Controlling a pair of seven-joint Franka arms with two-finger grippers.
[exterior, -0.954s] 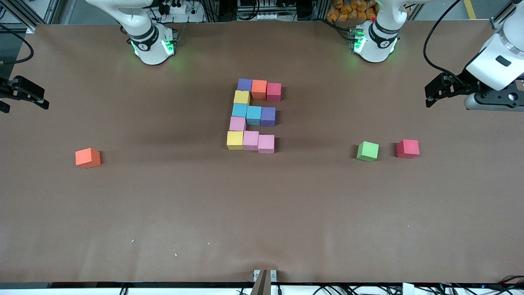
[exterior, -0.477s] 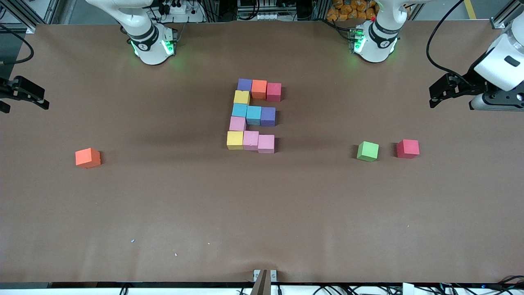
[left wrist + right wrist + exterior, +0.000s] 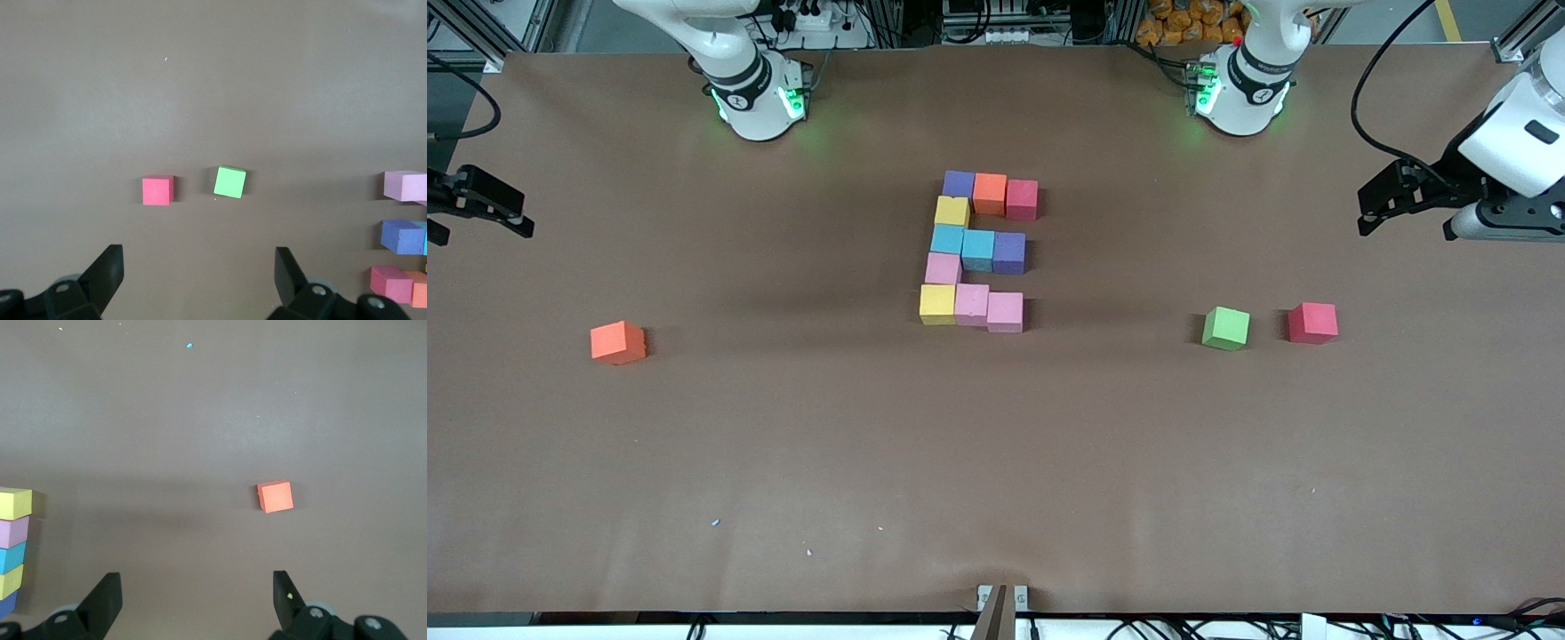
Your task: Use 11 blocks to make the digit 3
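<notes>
Digit 3 sat complete at table centre, eleven blocks abutting. Left gripper and right gripper hung spread, empty, over table ends. Best: leave figure undisturbed.

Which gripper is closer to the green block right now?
Left. The left gripper hangs open at the left arm's end of the table, near the green block; the right gripper, also open, sits at the table's other end.

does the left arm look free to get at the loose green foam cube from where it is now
Probably yes: the left gripper is open, and the green foam cube stands alone, clear of the loose red foam cube beside it.
</notes>
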